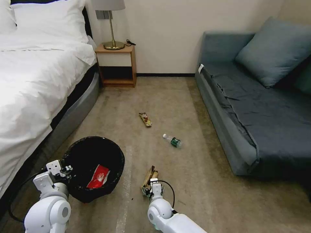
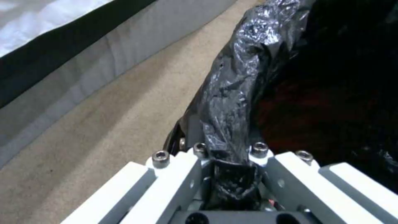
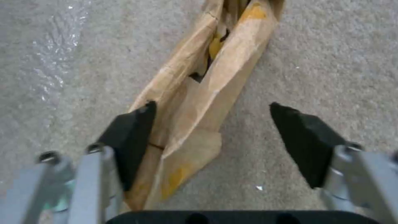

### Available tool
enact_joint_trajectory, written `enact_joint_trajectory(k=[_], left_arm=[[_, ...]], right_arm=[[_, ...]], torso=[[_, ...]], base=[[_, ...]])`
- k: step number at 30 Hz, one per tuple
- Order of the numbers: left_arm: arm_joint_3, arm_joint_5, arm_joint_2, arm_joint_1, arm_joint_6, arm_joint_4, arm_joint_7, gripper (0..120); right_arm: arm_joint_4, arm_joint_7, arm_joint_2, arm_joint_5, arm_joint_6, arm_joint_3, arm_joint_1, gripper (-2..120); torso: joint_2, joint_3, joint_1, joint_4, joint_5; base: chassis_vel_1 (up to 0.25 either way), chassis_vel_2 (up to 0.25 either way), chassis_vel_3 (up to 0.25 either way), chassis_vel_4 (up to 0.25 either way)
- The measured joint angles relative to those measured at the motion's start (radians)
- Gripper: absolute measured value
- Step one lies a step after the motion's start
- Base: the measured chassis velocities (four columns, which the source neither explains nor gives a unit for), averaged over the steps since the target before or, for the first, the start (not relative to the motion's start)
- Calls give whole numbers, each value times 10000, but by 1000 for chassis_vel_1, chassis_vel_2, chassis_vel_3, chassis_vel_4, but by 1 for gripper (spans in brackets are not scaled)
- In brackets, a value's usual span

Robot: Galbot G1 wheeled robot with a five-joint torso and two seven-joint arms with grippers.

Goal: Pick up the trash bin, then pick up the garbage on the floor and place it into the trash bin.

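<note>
Beige carpet floor (image 1: pixel 181 97) runs between a white bed (image 1: pixel 35 74) on the robot's left and a blue-grey sofa (image 1: pixel 259 110) on its right. Nearest the robot, the left gripper (image 1: pixel 64 171) is pinched onto the rim of the trash bin (image 1: pixel 113 155), clamping the crinkly black bag (image 2: pixel 236 93) that lines it; in the left wrist view the bag-covered rim runs straight into the closed fingers. A red-and-white snack packet (image 1: pixel 98 176) lies inside the bin. Just to the right, the right gripper (image 1: pixel 151 189) is down at the floor with its fingers spread on either side of the crumpled tan wrapper (image 1: pixel 148 179). In the right wrist view one black finger pad (image 3: pixel 128 137) touches the wrapper's (image 3: pixel 199 102) side while the other pad stands apart from it on bare carpet. Farther out, a small clear bottle (image 1: pixel 172 140) with a green label and white cap lies on its side on the floor, near the sofa. Beyond it rests a brown-yellow snack wrapper (image 1: pixel 145 119), well apart from the bin. At the far wall, a wooden nightstand (image 1: pixel 117 66) carries a brass lamp (image 1: pixel 111 24).
</note>
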State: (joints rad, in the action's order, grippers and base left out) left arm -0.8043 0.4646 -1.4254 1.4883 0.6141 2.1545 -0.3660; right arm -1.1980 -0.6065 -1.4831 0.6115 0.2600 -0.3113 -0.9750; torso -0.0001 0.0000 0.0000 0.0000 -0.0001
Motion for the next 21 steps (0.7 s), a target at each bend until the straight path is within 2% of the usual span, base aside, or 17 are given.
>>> enact_joint_trajectory(k=[1, 3, 5, 8, 13, 17, 18, 20, 21], left_arm=[[0, 0, 0, 0, 0, 0, 0, 3], [2, -2, 0, -3, -8, -21, 0, 3], [5, -2, 2, -8, -11, -33, 0, 3], [12, -6, 5, -15, -15, -48, 1, 3], [24, -12, 6, -16, -16, -60, 2, 3], [34, -30, 4, -18, -18, -85, 3, 3], [34, -30, 4, -18, -18, -85, 3, 3], [43, -42, -1, -24, -21, -102, 3, 3], [48, -47, -3, -28, -22, -112, 3, 3]], right_arm=[[0, 0, 0, 0, 0, 0, 0, 72], [46, 40, -7, -54, -84, 4, -6, 61], [46, 69, -6, -62, -106, 6, -13, 59], [46, 186, 17, -85, -155, 13, -36, 42], [74, 291, 22, -90, -222, 20, -45, 30], [87, 371, 61, -129, -327, 19, -59, 10], [87, 371, 61, -129, -327, 19, -59, 10], [60, 395, 114, -149, -384, 18, -65, 1], [13, 400, 148, -154, -404, 18, -70, 0]], torso=[[0, 0, 0, 0, 0], [1, 0, 0, 0, 0], [0, 0, 0, 1, 0], [0, 0, 0, 0, 0], [1, 0, 0, 0, 1], [1, 0, 0, 0, 1], [1, 0, 0, 0, 1], [0, 0, 0, 0, 2], [0, 0, 0, 0, 1]], base=[[0, 0, 0, 0], [0, 0, 0, 0], [0, 0, 0, 0], [0, 0, 0, 0], [0, 0, 0, 0], [0, 0, 0, 0], [0, 0, 0, 0], [0, 0, 0, 0], [0, 0, 0, 0]])
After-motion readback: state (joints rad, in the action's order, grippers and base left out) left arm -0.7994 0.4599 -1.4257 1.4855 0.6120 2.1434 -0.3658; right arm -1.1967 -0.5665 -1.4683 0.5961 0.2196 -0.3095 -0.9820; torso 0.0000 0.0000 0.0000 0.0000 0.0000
